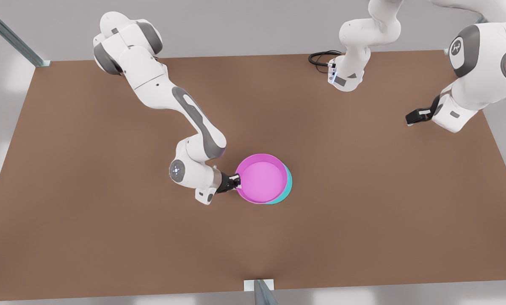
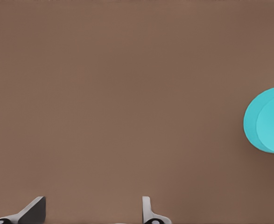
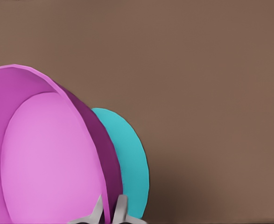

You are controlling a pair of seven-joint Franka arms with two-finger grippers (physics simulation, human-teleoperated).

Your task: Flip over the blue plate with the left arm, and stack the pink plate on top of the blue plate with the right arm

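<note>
Our right gripper (image 1: 237,182) pinches the light, stiff, slippery pink plate (image 1: 261,178) at its nine-o'clock rim over the blue plate (image 1: 287,186); our left gripper (image 1: 410,118) waits, fingers wide.

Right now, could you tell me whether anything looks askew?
Yes: the pink plate, gripped at its rim by the right tool, sits off-centre over the blue plate, leaving a cyan crescent exposed. The left tool waits open.

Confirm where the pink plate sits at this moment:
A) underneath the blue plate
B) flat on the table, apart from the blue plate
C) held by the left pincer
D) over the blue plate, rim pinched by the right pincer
D: the pink plate lies over the blue plate, and the right pincer is shut on its rim, while the left pincer waits open above bare table.
</note>
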